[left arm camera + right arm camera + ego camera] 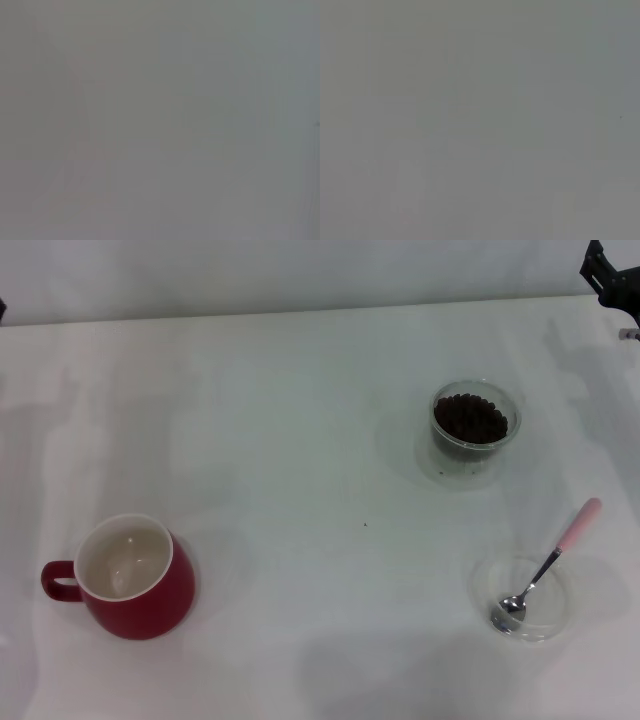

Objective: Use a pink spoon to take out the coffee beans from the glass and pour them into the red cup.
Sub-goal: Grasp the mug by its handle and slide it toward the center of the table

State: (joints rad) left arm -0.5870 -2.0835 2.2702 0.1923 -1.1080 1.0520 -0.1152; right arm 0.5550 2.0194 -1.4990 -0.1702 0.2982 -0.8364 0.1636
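1. the red cup (135,590) is a rounded glossy dark red mug, cream-white inside, sitting upright at the near left of the white table (300,420). its loop handle sticks out to the left, and it looks empty.
2. the glass (474,432) is a short clear round tumbler at the far right, upright, with a heap of small dark oval coffee beans (469,418) inside.
3. the pink spoon (548,566) has a shiny metal bowl and neck and a pale pink rounded handle. its bowl rests in a flat clear round dish (524,598) at the near right, in front of the glass and well apart from it. its long axis runs diagonally, handle pointing away and to the right, out over the dish's rim.
4. the right gripper (612,275) is just a dark bit at the top right corner of the head view, well off from everything. can't tell how its jaws stand, and it's touching nothing i can see.
5. left gripper isn't in sight, and both wrist views are plain grey with nothing to make out.
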